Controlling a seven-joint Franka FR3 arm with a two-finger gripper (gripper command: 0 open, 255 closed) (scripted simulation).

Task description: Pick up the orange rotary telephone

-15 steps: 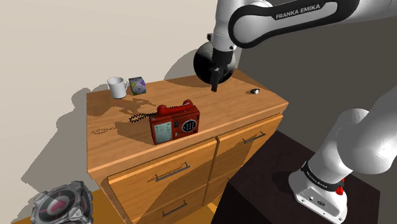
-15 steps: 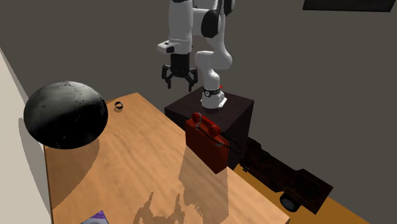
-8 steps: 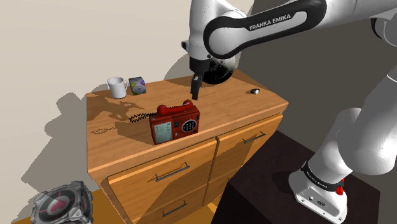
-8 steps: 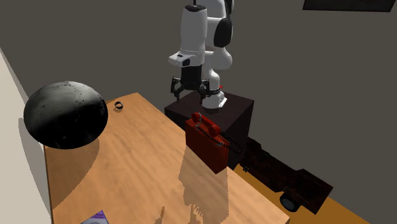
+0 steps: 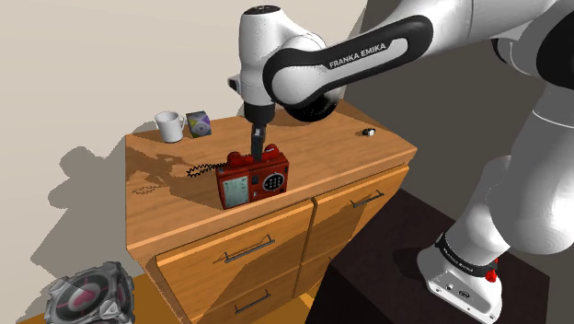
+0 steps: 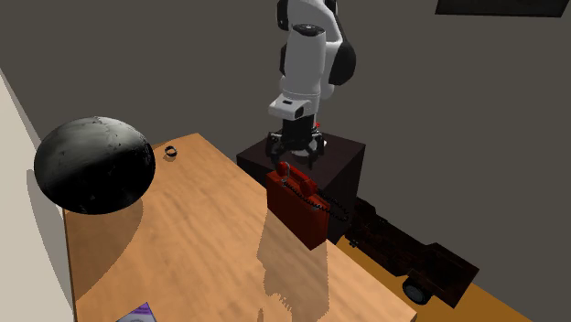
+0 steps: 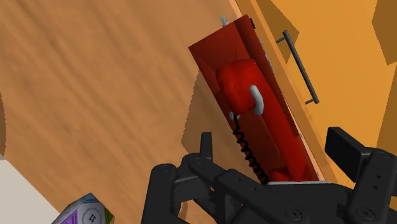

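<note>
Hovering spread end effector (image 7: 272,140), apparently clear of red telephone (image 7: 245,89) lengthwise along dresser (image 7: 95,95) front

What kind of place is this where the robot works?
Probably a room in a home: a wooden drawer cabinet carries a red rotary telephone and a white mug.

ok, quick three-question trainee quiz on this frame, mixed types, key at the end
1. True or false: the hand is shut on the telephone.
2. What stands right beside the white mug on the dresser top? A) a patterned cube B) a bowl C) a book
3. What colour is the telephone's body?
Key: 1 false, its fingers stand apart; 2 A; 3 red.
</note>
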